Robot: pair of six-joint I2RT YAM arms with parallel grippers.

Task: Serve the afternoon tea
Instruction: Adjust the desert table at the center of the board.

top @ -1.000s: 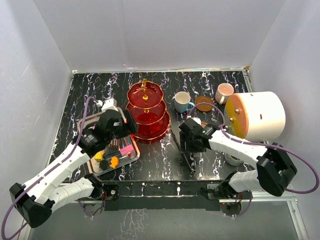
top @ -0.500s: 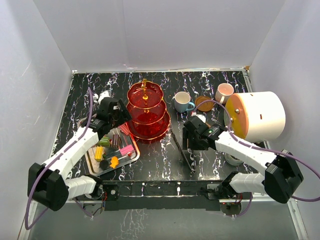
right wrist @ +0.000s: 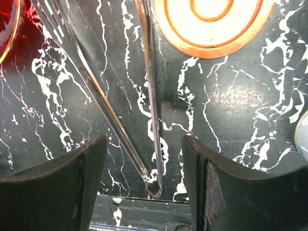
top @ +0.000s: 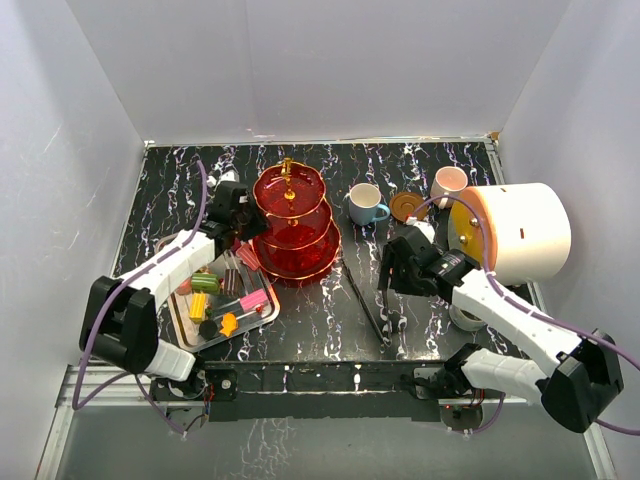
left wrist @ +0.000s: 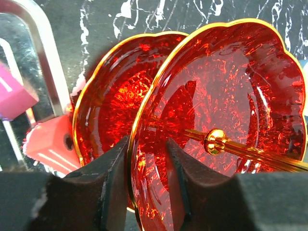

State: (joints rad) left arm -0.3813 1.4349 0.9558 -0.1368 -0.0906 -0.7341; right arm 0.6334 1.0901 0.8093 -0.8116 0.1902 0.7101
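Top external: the translucent red three-tier stand with gold rod (top: 295, 228) stands upright mid-way along the black marbled table (top: 300, 325), with the left gripper (top: 243, 222) at its left edge. Left wrist: the jaws pinch a tier's gold rim. Right wrist: the right gripper (right wrist: 144, 144) is spread and empty above silver metal tongs (right wrist: 153, 96).

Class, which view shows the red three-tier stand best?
Top external: all three tiers of the stand show, one above another. Left wrist shows only two tiers close up; right wrist just a red sliver.
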